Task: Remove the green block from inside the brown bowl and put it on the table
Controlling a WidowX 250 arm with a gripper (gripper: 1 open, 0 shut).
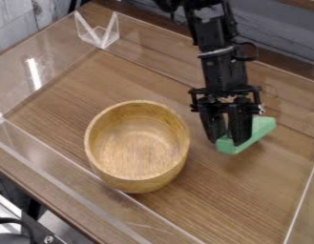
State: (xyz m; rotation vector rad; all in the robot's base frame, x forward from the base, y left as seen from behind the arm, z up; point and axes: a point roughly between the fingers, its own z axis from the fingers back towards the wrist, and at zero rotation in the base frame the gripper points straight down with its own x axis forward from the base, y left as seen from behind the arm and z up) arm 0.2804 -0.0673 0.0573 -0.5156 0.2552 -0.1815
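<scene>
The green block (251, 134) lies low over the table (248, 191), to the right of the brown bowl (137, 145) and outside it. My gripper (228, 132) comes down from above on a black arm and is shut on the green block, with its dark fingers (217, 122) covering the block's left end. Whether the block rests on the tabletop or hangs just above it I cannot tell. The bowl's shallow wooden inside holds nothing.
Clear acrylic walls (31, 76) run round the tabletop's edges. A small clear folded acrylic piece (98, 30) stands at the back left. The black arm (213, 38) rises toward the top of the view.
</scene>
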